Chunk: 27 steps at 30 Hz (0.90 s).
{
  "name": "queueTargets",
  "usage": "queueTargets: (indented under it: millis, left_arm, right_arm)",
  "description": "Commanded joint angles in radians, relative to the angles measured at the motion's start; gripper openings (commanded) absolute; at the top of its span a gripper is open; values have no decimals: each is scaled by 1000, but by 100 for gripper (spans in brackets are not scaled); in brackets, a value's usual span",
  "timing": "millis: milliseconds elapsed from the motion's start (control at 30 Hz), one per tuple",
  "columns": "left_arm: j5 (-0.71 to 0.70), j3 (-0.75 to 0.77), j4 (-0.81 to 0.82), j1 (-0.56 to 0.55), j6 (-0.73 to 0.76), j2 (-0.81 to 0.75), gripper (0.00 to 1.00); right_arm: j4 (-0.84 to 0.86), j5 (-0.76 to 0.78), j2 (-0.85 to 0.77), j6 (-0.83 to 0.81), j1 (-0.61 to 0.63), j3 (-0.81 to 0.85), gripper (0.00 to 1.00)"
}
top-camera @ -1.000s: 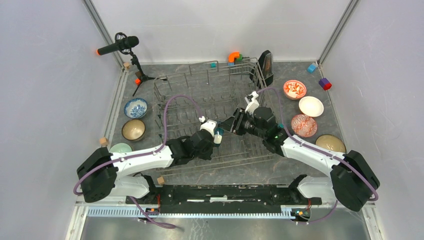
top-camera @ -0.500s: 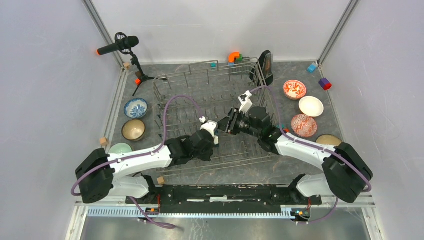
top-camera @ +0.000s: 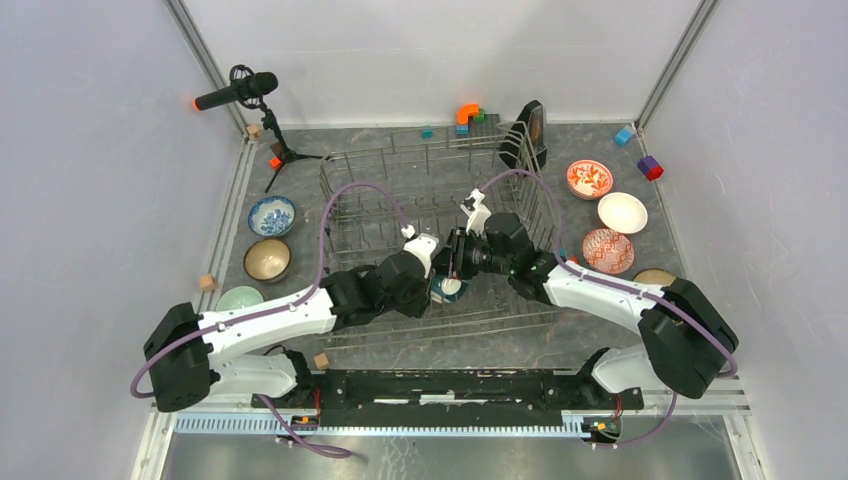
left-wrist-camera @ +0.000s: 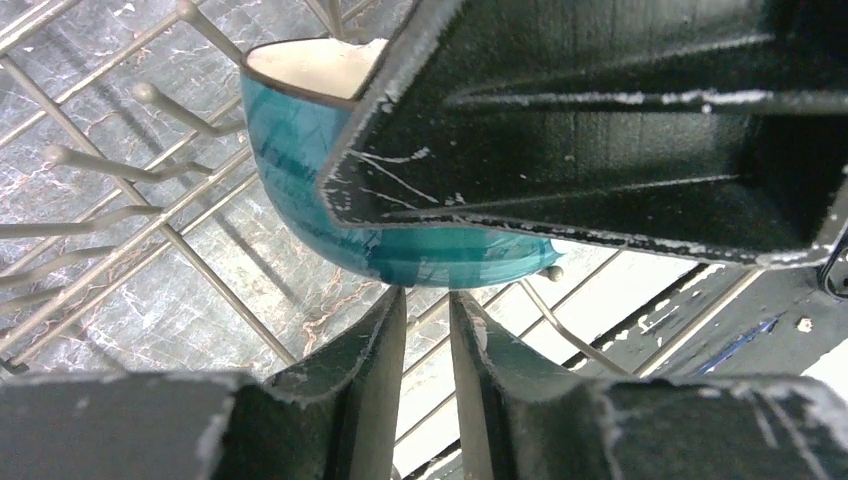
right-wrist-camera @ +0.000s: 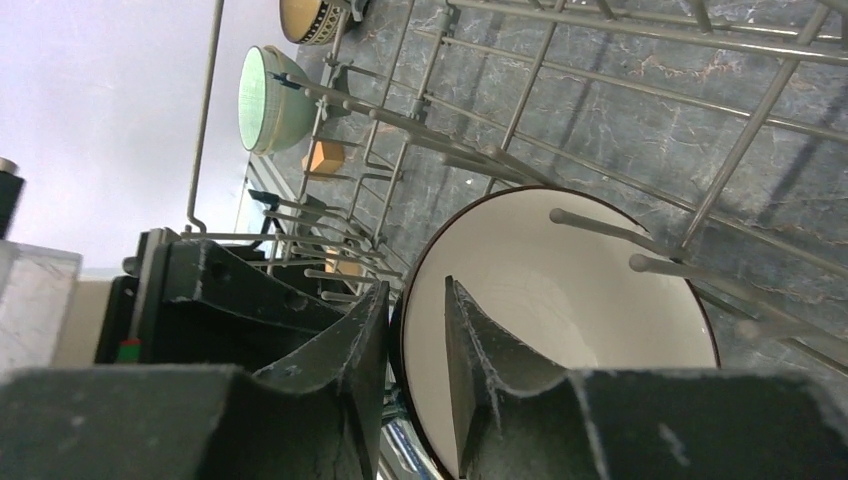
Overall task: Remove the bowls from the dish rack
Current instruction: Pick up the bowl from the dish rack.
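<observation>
One teal bowl (top-camera: 447, 289) with a white inside stands on edge among the tines of the grey wire dish rack (top-camera: 326, 200). Both grippers meet at it. My left gripper (left-wrist-camera: 427, 295) is open by a narrow gap with nothing between its fingers, its tips just under the teal bowl (left-wrist-camera: 290, 130). My right gripper (right-wrist-camera: 415, 285) is open and straddles the bowl's (right-wrist-camera: 560, 290) rim, one finger inside, one outside, a sliver of white still showing beside the inner finger. From above the left gripper (top-camera: 436, 280) and the right gripper (top-camera: 452, 268) overlap.
On the table left of the rack lie a blue-white bowl (top-camera: 271, 215), a tan bowl (top-camera: 267, 259) and a mint bowl (top-camera: 241, 297). To its right are several more, among them a red-floral one (top-camera: 589, 179) and a white one (top-camera: 622, 212). A microphone stand (top-camera: 240, 90) stands back left.
My left gripper was shut and has opened just under the teal bowl. My right gripper moved left to the bowl and narrowed over its rim. The rack shifted slightly right.
</observation>
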Motion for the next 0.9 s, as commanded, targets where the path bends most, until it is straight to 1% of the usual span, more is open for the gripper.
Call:
queueTargets:
  millis: [0, 100, 167, 267, 333, 400, 500, 600, 767, 867]
  left_arm:
    - [-72, 71, 185, 17, 23, -50, 37]
    - [-83, 69, 187, 18, 32, -52, 38]
    - [-88, 68, 186, 17, 34, -51, 38]
    - [-93, 65, 190, 16, 33, -51, 39]
    - [-100, 63, 192, 17, 32, -51, 39]
    - [-106, 60, 195, 17, 31, -50, 39]
    - [-117, 53, 200, 17, 31, -50, 39]
    - [-124, 42, 211, 17, 28, -48, 39]
    - [-142, 33, 233, 17, 21, -41, 38]
    - [-155, 27, 252, 17, 19, -32, 38]
  right_arm:
    - [-230, -46, -35, -99, 8, 38, 35]
    - [-326, 1, -56, -164, -5, 94, 45]
    - [-365, 13, -68, -196, -16, 119, 49]
    - [-403, 5, -79, -245, -36, 150, 50]
    - [-428, -31, -76, -277, -47, 167, 50]
    - [-447, -87, -66, -309, -57, 177, 49]
    - [-451, -162, -63, -333, -74, 159, 44]
    - [-416, -266, -55, -329, -88, 135, 38]
    - [-334, -381, -49, -294, -93, 95, 29]
    - [-276, -436, -44, -263, -94, 68, 19]
